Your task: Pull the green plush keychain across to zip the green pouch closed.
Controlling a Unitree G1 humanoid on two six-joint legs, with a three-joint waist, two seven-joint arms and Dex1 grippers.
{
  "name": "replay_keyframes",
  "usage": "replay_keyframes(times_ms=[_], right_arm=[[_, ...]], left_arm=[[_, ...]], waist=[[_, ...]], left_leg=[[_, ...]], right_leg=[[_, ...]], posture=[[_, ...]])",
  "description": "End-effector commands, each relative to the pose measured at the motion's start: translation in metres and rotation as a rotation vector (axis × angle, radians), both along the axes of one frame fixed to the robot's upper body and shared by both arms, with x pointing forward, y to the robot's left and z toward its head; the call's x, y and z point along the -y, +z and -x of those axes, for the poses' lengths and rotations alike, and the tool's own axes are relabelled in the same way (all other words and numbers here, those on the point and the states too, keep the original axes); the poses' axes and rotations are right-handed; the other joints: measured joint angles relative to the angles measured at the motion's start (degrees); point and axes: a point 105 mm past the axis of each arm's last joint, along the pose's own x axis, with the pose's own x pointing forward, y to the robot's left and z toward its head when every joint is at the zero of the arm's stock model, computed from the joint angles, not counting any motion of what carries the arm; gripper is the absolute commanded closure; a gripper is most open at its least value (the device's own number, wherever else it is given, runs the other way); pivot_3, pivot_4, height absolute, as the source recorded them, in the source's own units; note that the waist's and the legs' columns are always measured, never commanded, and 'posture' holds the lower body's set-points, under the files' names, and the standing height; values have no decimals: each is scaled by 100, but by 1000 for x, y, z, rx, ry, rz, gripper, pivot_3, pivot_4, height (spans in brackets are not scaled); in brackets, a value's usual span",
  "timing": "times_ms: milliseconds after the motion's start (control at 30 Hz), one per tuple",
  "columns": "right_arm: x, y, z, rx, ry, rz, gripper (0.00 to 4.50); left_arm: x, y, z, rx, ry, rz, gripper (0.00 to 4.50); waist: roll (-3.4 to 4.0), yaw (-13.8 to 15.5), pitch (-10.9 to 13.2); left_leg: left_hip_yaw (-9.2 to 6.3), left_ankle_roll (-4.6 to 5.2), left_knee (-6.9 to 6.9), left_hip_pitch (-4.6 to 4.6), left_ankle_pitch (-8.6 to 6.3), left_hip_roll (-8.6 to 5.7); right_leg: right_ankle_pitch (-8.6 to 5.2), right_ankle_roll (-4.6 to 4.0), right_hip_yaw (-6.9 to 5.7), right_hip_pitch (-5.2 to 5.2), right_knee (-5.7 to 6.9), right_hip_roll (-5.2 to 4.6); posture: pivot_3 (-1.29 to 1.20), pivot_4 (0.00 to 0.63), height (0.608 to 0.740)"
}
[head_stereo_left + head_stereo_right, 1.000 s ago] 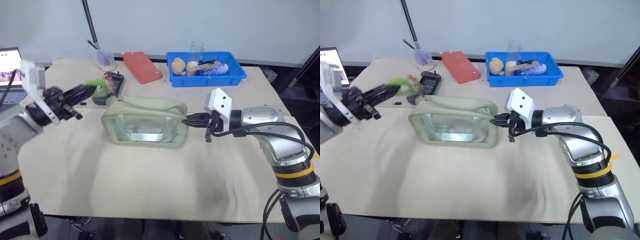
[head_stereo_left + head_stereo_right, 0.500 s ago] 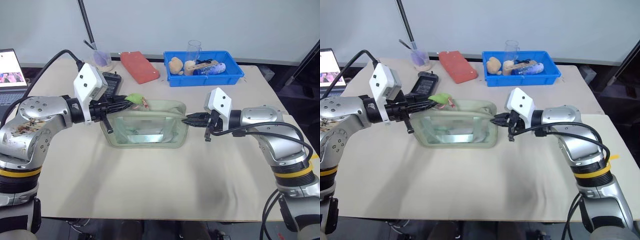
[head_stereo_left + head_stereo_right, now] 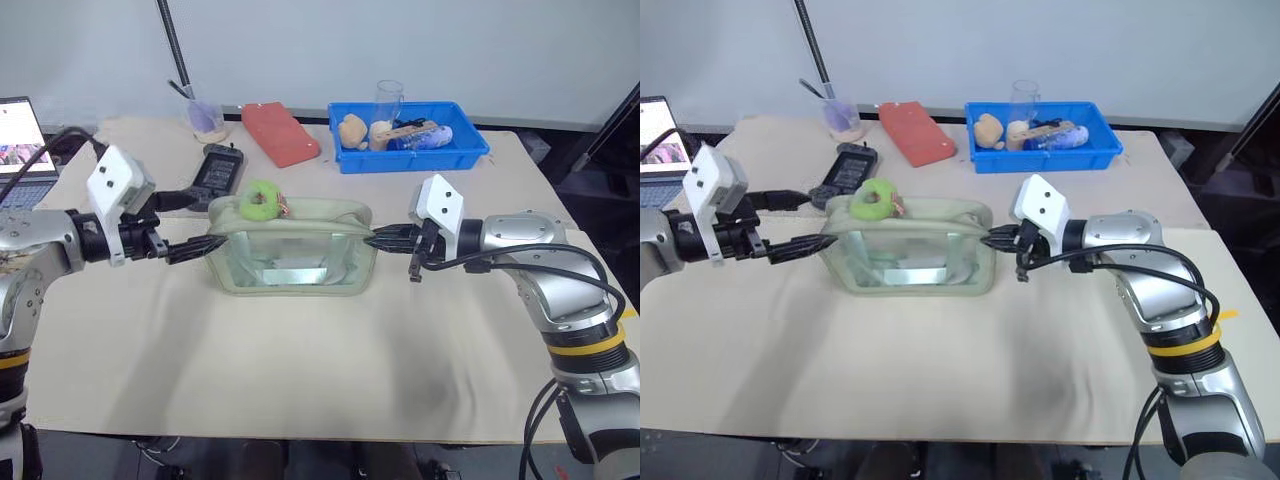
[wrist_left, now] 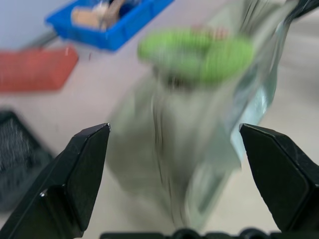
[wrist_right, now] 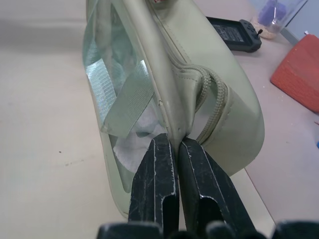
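Fingers of the right gripper are pressed together on the right end of the green pouch, pinching a fold of its fabric beside the zip, as the right wrist view shows up close, where the two black fingers meet on the seam. On the other side, the left gripper has its fingers spread wide apart and holds nothing; one finger reaches the pouch's left end low down, and the other lies higher, toward a black handheld device behind it. From the left wrist view the pouch sits between the two spread fingertips, blurred. The pouch rests on its long edge on the cloth-covered counter, its clear window facing the robot, roughly midway between the two arms. The green plush keychain lies on top of the pouch near its left end, free of both grippers, with a small pinkish bit just to its right. Farther back on the counter are a red flat case, a blue bin holding a beige plush toy and other small items, and a clear cup near the back left. A laptop sits at the far left edge.
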Motion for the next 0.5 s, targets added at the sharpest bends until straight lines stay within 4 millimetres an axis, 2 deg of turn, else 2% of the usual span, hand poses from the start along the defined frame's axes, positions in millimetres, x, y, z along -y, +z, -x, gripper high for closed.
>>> replay_keyframes(times_ms=[33, 100, 367, 467, 500], right_arm=[[-2, 17, 2, 70, 23, -11, 4500], [-3, 17, 2, 70, 27, -10, 4500], [-4, 20, 4, 70, 37, -5, 4500], [-5, 23, 6, 68, 44, -13, 4500], [-6, 25, 6, 59, 49, -25, 4114]], left_arm=[[-1, -5, -4, 45, 19, 24, 284], [-1, -12, -7, 44, 27, 25, 844], [-3, -19, -15, 48, 32, 52, 4449], [-1, -19, -16, 51, 24, 53, 4483], [-1, -18, -17, 52, 24, 52, 4500]], waist=[[0, 13, 0], [0, 11, 0], [0, -8, 0], [0, -5, 0], [0, -6, 0]], left_leg=[[5, 0, 1, -1, 0, 4], [15, 0, 1, -1, 0, 10], [21, 0, 0, -1, 0, 25], [21, 0, 0, -1, 0, 25], [21, 0, 0, -1, 0, 25]], right_leg=[[-3, -6, -1, 1, 0, 0], [2, -12, 0, 0, -1, 1], [21, 8, -1, -5, 0, 15], [21, 8, -2, -5, 0, 14], [20, 8, -2, -5, 0, 14]], posture=[[0, 150, 740], [0, 150, 740], [0, 150, 740], [0, 150, 740], [0, 150, 740]])
